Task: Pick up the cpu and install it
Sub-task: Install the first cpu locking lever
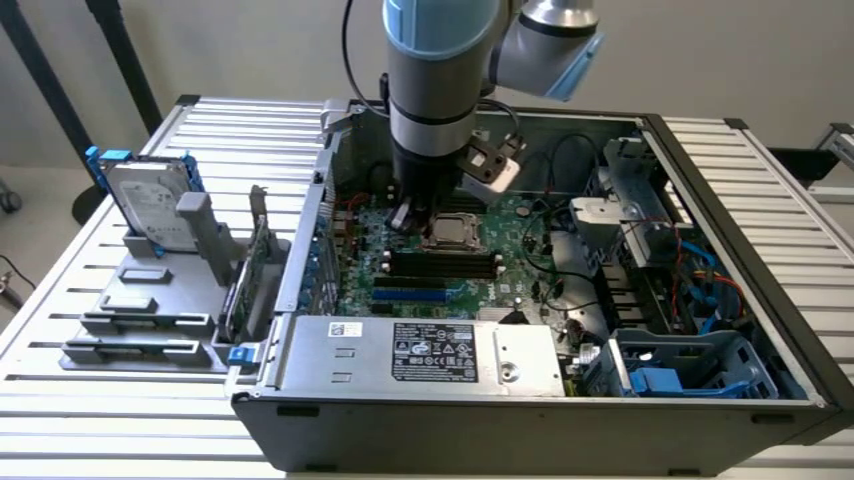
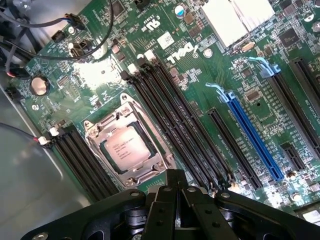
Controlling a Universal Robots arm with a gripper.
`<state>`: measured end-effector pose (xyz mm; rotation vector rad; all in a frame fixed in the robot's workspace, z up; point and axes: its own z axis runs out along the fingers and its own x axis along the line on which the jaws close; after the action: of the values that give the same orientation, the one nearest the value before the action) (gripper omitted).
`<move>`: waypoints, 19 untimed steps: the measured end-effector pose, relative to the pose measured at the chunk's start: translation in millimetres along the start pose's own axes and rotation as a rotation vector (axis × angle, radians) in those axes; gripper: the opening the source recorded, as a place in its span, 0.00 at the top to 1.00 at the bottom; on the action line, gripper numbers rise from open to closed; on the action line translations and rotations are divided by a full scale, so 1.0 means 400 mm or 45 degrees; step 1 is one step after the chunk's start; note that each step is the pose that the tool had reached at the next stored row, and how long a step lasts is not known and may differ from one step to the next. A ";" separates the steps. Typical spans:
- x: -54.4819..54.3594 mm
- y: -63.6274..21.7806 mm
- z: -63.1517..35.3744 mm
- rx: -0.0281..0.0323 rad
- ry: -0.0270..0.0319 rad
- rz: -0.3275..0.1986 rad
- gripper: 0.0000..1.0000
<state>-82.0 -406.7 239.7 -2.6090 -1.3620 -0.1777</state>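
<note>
Your gripper (image 2: 174, 176) hangs low over the motherboard (image 2: 200, 75) inside the open computer case (image 1: 747, 300), with its fingers pressed together and nothing between them. The cpu (image 2: 128, 150) already sits in its socket (image 2: 127, 145), silver top facing up, framed by the metal retention bracket. In the wrist view you see the closed fingertips just beside the socket's edge, not touching the chip; the cpu lies a little ahead of the tips. In the exterior view the cpu (image 1: 451, 230) shows just to the right of the gripper (image 1: 404, 212), near the middle of the board. Black memory slots (image 2: 175, 125) run alongside the socket, and a blue expansion slot (image 2: 252, 140) lies farther off. Outside the case, toward the exterior view's left, a hard drive (image 1: 147, 205) stands in a blue frame on a grey fixture (image 1: 147, 300).
</note>
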 end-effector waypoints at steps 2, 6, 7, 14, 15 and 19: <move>-0.001 0.000 0.005 0.0038 -0.0027 0.009 0.89; -0.001 0.001 0.017 0.0072 -0.0055 0.021 0.89; -0.001 0.000 0.021 0.0073 -0.0054 0.022 0.89; 0.000 -0.010 0.049 0.0057 -0.0041 0.030 0.89; 0.000 -0.012 0.052 0.0056 -0.0040 0.031 0.89; 0.000 -0.019 0.064 0.0050 -0.0043 0.035 0.89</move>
<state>-87.7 -396.8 215.7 -2.6244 -1.3256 -0.1666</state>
